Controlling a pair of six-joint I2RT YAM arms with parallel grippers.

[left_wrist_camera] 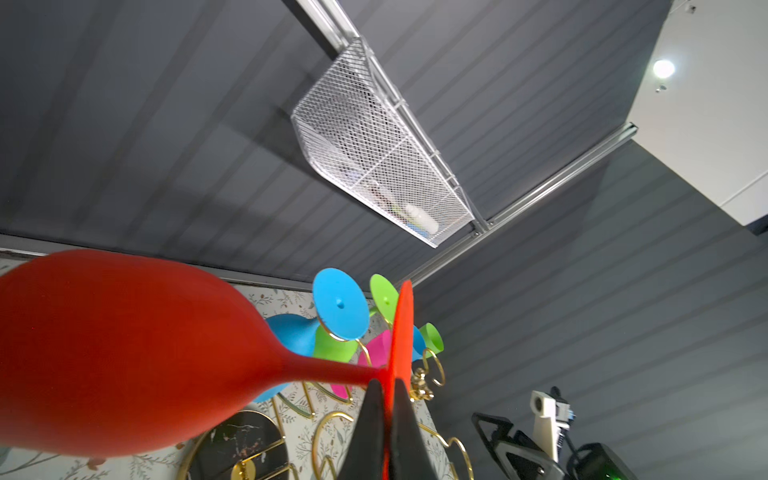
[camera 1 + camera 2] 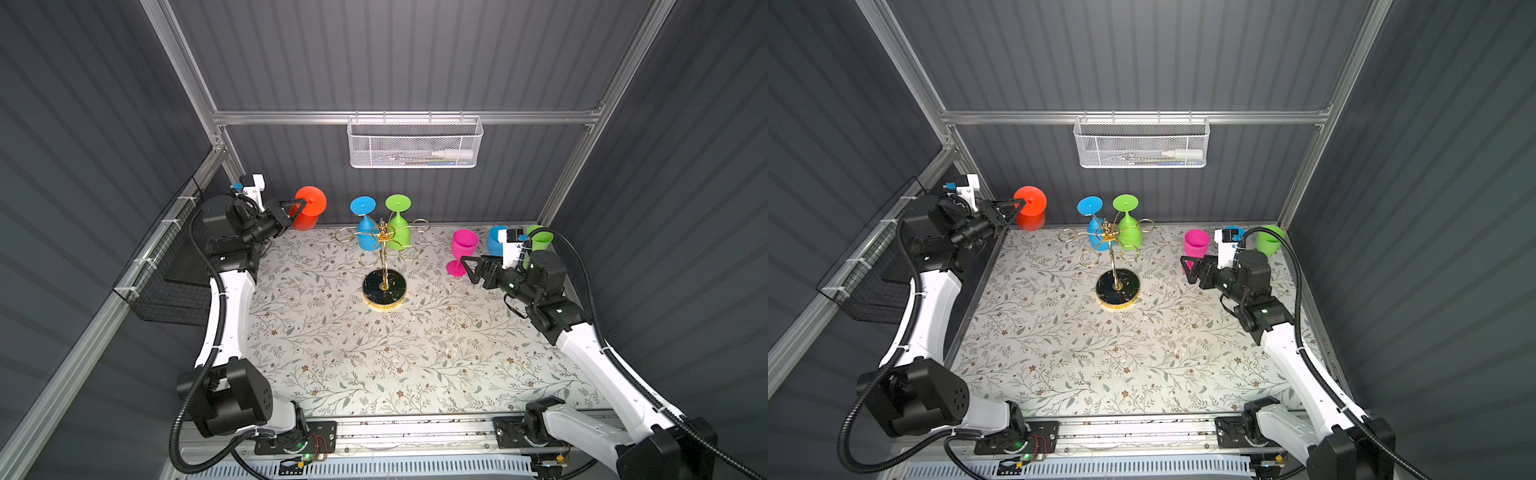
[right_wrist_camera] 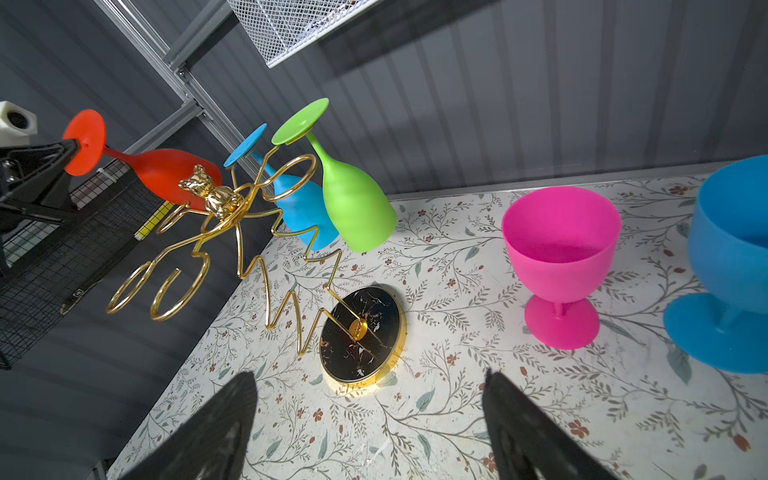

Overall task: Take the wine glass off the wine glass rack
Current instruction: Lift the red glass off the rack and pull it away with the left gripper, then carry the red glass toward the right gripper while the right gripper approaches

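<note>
**Status: red wine glass (image 2: 313,210) off the wine glass rack (image 2: 382,291)**

Left fingers (image 1: 368,436) clamp its foot, far left, apart from the rack, which holds an inverted blue glass (image 2: 365,237) and green glass (image 2: 399,235). Right fingers (image 3: 216,436) spread wide. The far-wall mesh basket (image 2: 413,143) holds a white bottle (image 2: 453,154), label unreadable.

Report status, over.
Left gripper shut on red wine glass foot, clear of rack. Right gripper open, empty. Blue glass and green glass hang on it. Nothing in the way.

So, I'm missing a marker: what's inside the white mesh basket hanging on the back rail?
A white tube lies on its side in the mesh basket, with a few thin pen-like items beside it. The mesh blurs them; what they are cannot be told.
</note>
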